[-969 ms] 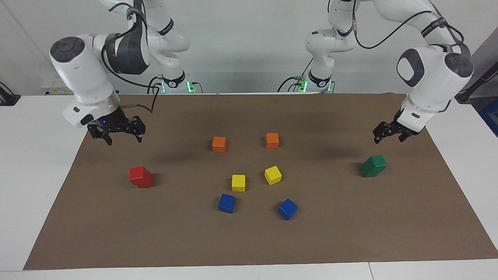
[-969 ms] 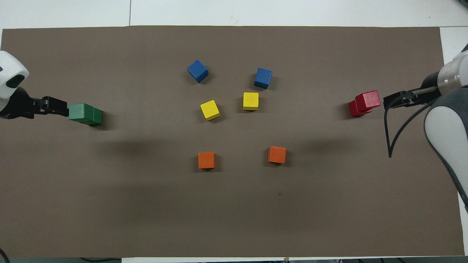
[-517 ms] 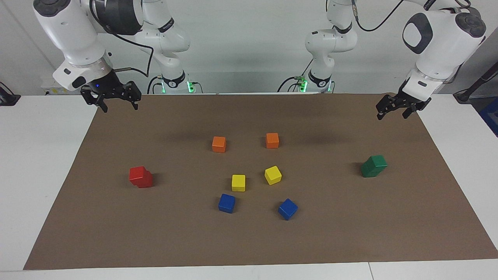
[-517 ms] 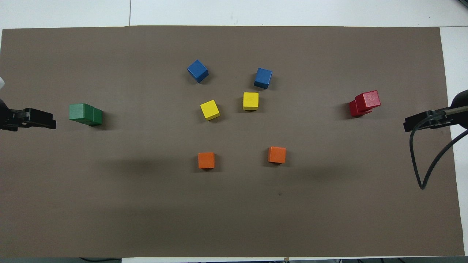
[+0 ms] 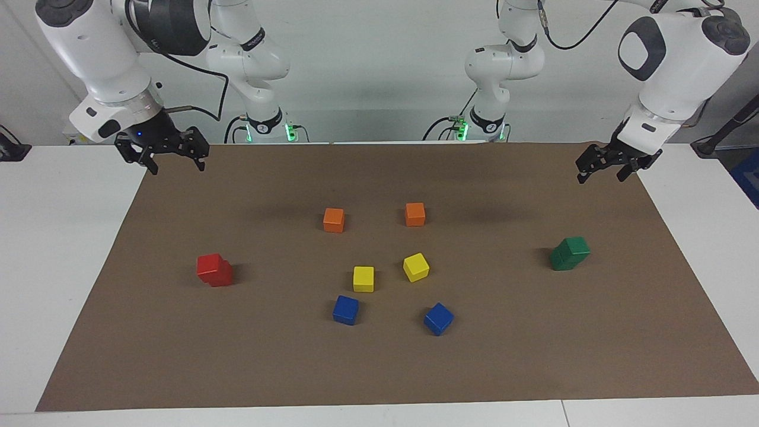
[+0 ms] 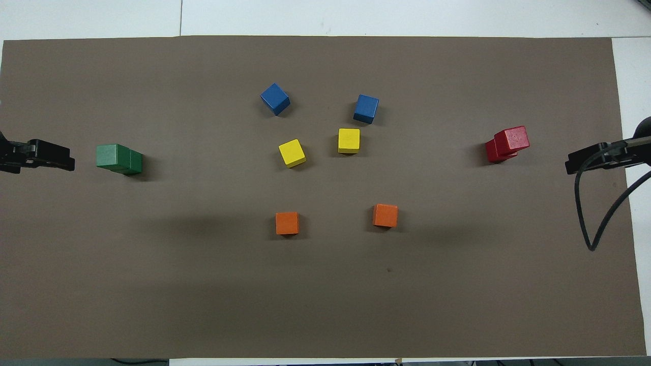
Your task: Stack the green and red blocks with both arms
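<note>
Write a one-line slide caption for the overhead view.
Green stack and red stack stand finished; open left gripper and right gripper hover empty.

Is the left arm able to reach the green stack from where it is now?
Probably yes. The left gripper hangs open and empty above the mat, at the same end of the table as the green stack. Nothing stands between them; the other cubes lie toward the middle.
</note>
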